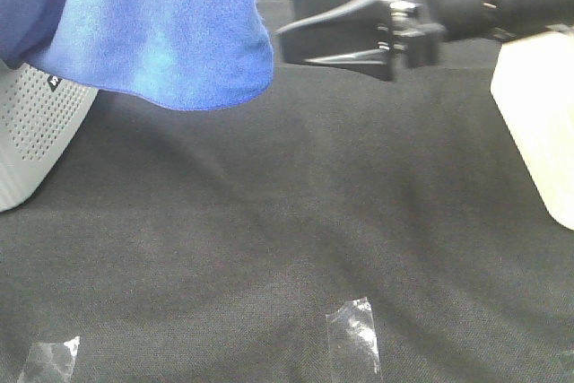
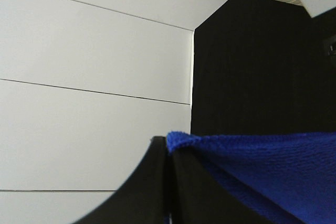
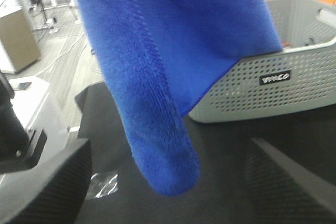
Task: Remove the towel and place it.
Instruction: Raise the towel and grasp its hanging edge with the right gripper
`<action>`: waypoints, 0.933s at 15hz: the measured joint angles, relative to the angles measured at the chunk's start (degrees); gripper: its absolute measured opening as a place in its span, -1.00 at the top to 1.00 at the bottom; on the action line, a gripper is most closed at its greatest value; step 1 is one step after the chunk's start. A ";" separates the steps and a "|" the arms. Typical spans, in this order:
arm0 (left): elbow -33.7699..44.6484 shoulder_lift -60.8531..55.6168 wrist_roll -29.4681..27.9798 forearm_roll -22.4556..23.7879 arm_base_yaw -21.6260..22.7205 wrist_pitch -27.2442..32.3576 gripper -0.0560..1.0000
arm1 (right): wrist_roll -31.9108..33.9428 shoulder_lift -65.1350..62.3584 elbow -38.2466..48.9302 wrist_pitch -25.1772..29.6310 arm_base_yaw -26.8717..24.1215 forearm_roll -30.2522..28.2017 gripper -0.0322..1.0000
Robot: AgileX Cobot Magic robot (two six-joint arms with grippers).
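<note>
Hanging clear of the black tablecloth (image 1: 296, 221), the large royal-blue fuzzy microfibre towel (image 1: 170, 33) is high at the far left, beside the grey perforated plastic basket (image 1: 31, 123); contact with the basket cannot be confirmed.

Left gripper (image 2: 167, 148): jaws pinched fully together on the towel's edge. The bite looks thin, right at the hem.

Right gripper (image 1: 300, 20): jaws spread wide, nothing in them, just right of the cloth's lower fold. Its wrist view shows that fold dangling between the spread fingers (image 3: 52, 182), touching neither.

Recommendation, as a judgement: advance your right gripper onto the free hanging fold and close well inside the hem before lowering. Hold the left pinch steady, then draw the two apart so the cloth spreads flat.
</note>
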 joint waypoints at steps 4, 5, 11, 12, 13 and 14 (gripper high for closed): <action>0.00 0.00 0.00 0.00 0.00 0.00 0.89 | 2.98 4.58 -6.99 -0.80 7.73 -5.84 -0.53; 0.00 0.00 0.00 0.00 0.00 0.00 0.89 | 3.32 5.27 -7.68 -1.55 9.00 -6.02 -0.53; 0.00 0.23 -0.23 8.77 0.00 3.15 0.89 | 9.40 3.90 -8.14 -1.66 9.40 -13.98 -0.50; 0.00 0.69 -0.29 9.40 0.11 3.50 0.89 | 9.68 3.72 -8.14 -1.66 9.40 -14.15 -0.45; 0.00 1.09 -0.29 9.51 0.17 3.78 0.89 | 10.66 3.72 -8.14 -1.72 9.40 -14.21 -0.34; 0.00 1.49 -0.29 9.63 0.17 3.84 0.89 | 11.75 3.72 -8.14 -2.01 9.40 -14.38 -0.20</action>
